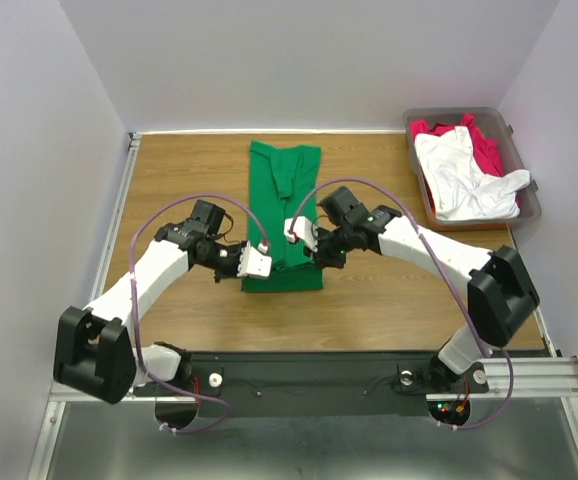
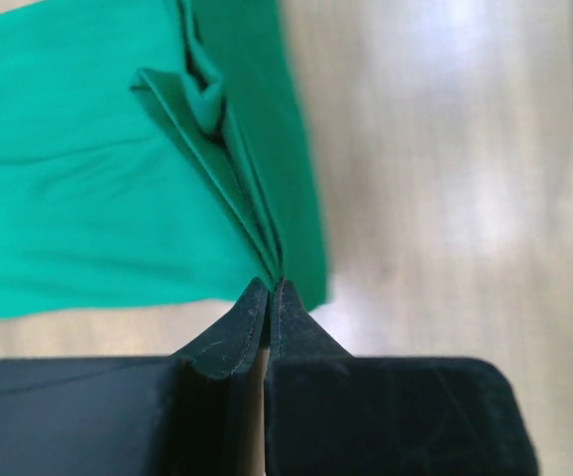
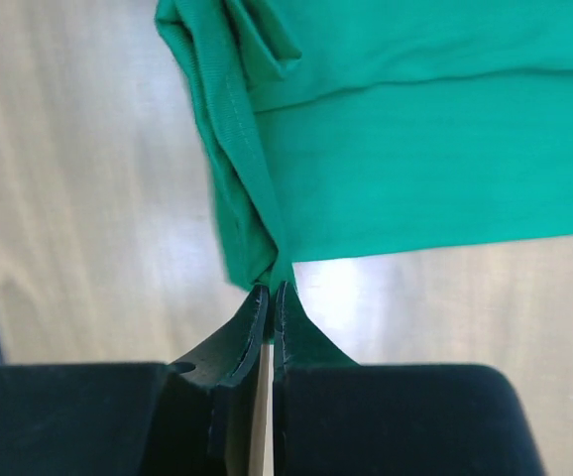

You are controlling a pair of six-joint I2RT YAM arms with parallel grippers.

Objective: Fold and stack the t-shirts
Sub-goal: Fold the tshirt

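Note:
The green t-shirt (image 1: 283, 210) lies as a long narrow strip in the middle of the table, running from the far edge toward me. My left gripper (image 1: 259, 262) is shut on its near left corner; the cloth (image 2: 98, 188) pulls up into the closed tips (image 2: 270, 288). My right gripper (image 1: 297, 232) is shut on its right edge; the cloth (image 3: 386, 149) gathers into the closed tips (image 3: 271, 291). The white t-shirt (image 1: 466, 178) and the crimson red t-shirt (image 1: 485, 150) lie crumpled in the bin.
A grey-brown plastic bin (image 1: 421, 185) stands at the far right of the wooden table (image 1: 169, 190), partly over its edge. White walls close in the left, back and right sides. A black rail (image 1: 309, 372) runs along the near edge.

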